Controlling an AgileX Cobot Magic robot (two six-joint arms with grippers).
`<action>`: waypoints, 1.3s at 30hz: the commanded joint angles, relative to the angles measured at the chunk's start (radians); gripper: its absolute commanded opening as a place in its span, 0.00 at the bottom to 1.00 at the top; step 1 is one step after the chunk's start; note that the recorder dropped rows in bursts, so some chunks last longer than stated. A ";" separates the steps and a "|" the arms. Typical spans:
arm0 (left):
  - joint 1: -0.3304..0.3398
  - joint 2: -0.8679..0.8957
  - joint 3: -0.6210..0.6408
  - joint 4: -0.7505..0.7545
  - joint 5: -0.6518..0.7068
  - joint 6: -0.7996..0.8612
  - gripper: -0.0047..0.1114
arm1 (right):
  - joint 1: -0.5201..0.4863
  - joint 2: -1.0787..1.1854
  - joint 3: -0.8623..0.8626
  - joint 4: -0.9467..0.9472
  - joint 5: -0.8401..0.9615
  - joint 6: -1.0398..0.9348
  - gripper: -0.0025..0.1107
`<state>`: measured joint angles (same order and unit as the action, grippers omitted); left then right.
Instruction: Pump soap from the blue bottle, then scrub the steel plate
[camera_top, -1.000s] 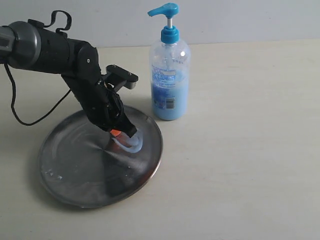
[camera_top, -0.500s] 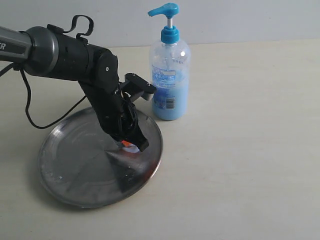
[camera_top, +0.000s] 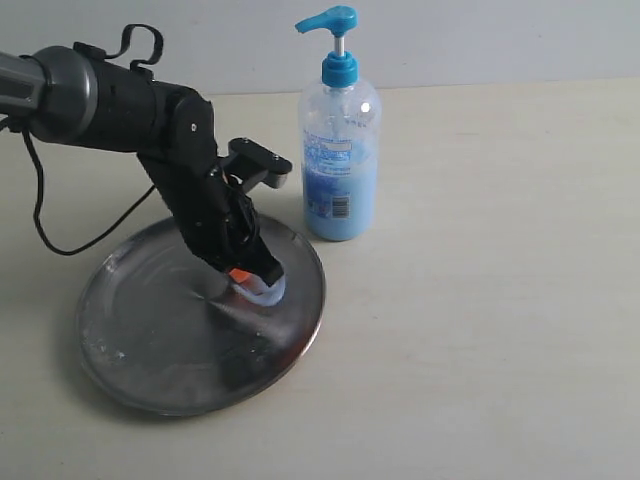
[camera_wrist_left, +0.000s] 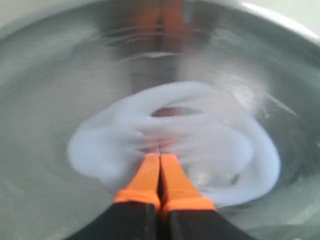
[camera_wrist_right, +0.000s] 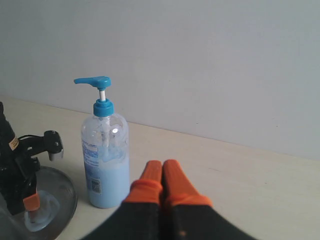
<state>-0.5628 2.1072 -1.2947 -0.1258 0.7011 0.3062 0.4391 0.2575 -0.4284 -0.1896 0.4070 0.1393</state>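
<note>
The steel plate (camera_top: 150, 340) lies on the table at the left, and its rim shows in the left wrist view (camera_wrist_left: 280, 25). A pale blue smear of soap (camera_top: 268, 290) (camera_wrist_left: 220, 145) spreads on the plate's right side. My left gripper (camera_top: 250, 280) (camera_wrist_left: 160, 156) is shut, its orange tips pressed into the soap on the plate. The blue bottle (camera_top: 340, 170) (camera_wrist_right: 105, 160) stands upright just right of the plate, its pump head pointing left. My right gripper (camera_wrist_right: 161, 166) is shut and empty, held off the table to the right of the bottle, outside the exterior view.
A black cable (camera_top: 60, 235) loops from the left arm down to the table beside the plate. The pale tabletop (camera_top: 500, 300) stretches right of the bottle, with a grey wall (camera_wrist_right: 200, 60) behind.
The left gripper has swept over the plate's right side: out toward the rim half a second ago, now back a little toward the centre, smearing the soap. The bottle has not moved.
</note>
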 joint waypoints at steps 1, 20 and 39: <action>0.060 0.030 0.016 0.027 0.006 -0.024 0.05 | -0.004 -0.004 0.004 -0.002 -0.007 -0.008 0.02; -0.100 0.030 0.016 -0.012 0.006 -0.020 0.05 | -0.004 -0.004 0.004 -0.004 -0.007 -0.008 0.02; -0.058 -0.051 0.013 0.049 -0.063 -0.093 0.05 | -0.004 -0.004 0.004 -0.004 -0.009 -0.008 0.02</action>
<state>-0.6601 2.0910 -1.2914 -0.0985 0.6505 0.2498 0.4391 0.2575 -0.4284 -0.1896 0.4070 0.1393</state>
